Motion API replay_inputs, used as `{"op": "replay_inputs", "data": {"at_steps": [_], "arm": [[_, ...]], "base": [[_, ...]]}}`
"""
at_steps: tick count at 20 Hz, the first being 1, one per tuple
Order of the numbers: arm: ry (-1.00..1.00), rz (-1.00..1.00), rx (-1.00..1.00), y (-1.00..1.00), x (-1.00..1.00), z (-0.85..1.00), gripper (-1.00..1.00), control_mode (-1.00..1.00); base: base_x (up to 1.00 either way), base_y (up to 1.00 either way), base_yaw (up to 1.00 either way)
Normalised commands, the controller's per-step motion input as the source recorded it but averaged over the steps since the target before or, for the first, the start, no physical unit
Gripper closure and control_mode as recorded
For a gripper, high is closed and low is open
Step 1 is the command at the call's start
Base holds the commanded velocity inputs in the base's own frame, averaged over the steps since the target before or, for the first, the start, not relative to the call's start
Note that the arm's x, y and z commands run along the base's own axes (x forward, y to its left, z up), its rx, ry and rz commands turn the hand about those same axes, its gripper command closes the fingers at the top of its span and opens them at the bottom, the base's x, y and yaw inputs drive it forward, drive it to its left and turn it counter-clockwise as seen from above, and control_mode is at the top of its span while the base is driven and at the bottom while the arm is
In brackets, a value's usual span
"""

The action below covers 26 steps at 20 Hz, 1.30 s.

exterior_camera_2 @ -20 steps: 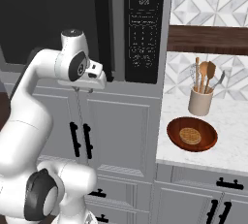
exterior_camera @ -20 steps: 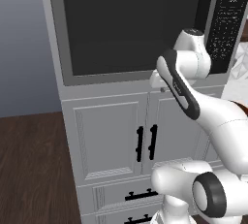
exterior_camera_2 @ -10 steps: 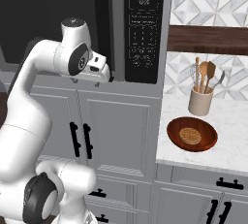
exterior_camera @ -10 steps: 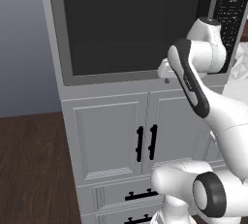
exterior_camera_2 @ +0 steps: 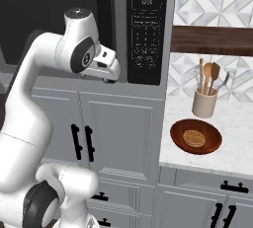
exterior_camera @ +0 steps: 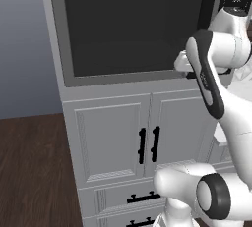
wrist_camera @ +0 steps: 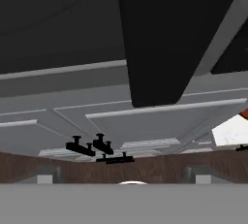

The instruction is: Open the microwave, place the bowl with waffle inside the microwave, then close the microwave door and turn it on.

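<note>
glossy dark window in microwave door [exterior_camera: 133, 29], tall black bar handle [exterior_camera_2: 104, 7].

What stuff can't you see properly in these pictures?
- Inside of the microwave: hidden in both base views by the dark window of the microwave door.
- Keypad buttons: too small to read in the right base view.
- Gripper: its fingertips are hidden behind the hand in the right base view.
- Door handle: cut off by the top edge in the hand view.
- Bowl with waffle: a sliver at the hand view's right edge.
</note>
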Motion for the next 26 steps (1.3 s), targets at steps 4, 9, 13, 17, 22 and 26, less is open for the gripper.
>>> {"op": "replay_inputs", "data": {"at_steps": [4, 9, 13, 17, 22, 26], "arm": [[-0.13, -0.11, 0.00, -0.21, 0.00, 0.27, -1.00, -1.00], [-0.19, -0.09, 0.00, -0.25, 0.00, 0.15, -1.00, -1.00], [-0.20, -0.08, 0.00, -0.28, 0.02, 0.02, -1.00, -1.00], [-0.16, -0.01, 0.00, -0.03, 0.21, 0.03, -1.00, -1.00], [-0.06, 0.07, 0.00, 0.00, 0.29, 0.06, -1.00, -1.00], [-0.02, 0.14, 0.00, 0.00, 0.20, 0.00, -1.00, -1.00]], "base": [[0.00, 0.00, 0.00], [0.00, 0.00, 0.00], [0.00, 0.00, 0.00], [0.00, 0.00, 0.00], [0.00, 0.00, 0.00], [0.00, 0.00, 0.00]]}}
